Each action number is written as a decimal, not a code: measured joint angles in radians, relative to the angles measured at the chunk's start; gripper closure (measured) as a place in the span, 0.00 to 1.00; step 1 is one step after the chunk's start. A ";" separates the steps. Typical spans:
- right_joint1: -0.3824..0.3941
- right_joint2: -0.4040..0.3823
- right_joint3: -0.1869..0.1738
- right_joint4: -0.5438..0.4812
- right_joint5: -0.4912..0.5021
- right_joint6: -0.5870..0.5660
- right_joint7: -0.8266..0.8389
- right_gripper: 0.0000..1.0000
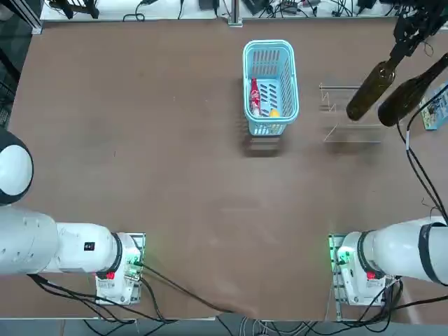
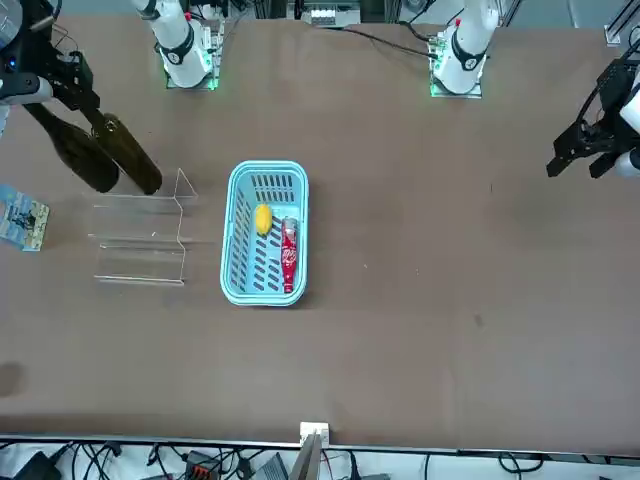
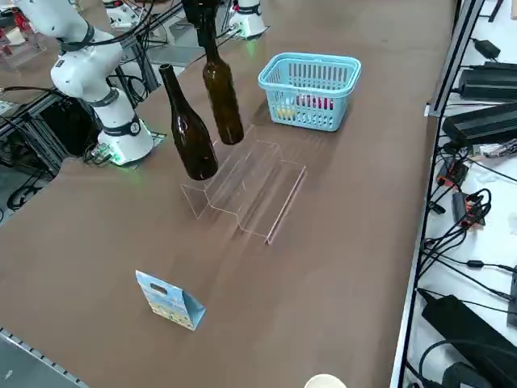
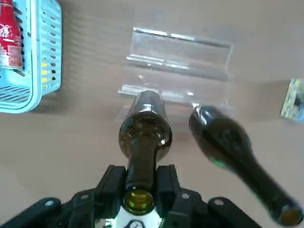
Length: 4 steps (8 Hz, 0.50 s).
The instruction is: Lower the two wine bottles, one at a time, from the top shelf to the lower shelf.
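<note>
At the top shelf, necks up, long axes roughly vertical: gripped wine bottle, neck clasped in the right gripper; just beside, other wine bottle. Hard to make out: whether bases touch the clear acrylic.

Light-blue basket on the bench, small red bottle and yellow object inside the basket, printed box well apart from the basket
</note>
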 joint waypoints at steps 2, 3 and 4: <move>0.000 0.095 -0.001 0.104 0.000 0.013 -0.063 0.62; -0.001 0.158 -0.002 0.174 0.000 0.013 -0.086 0.62; -0.001 0.220 -0.002 0.241 -0.003 0.014 -0.113 0.62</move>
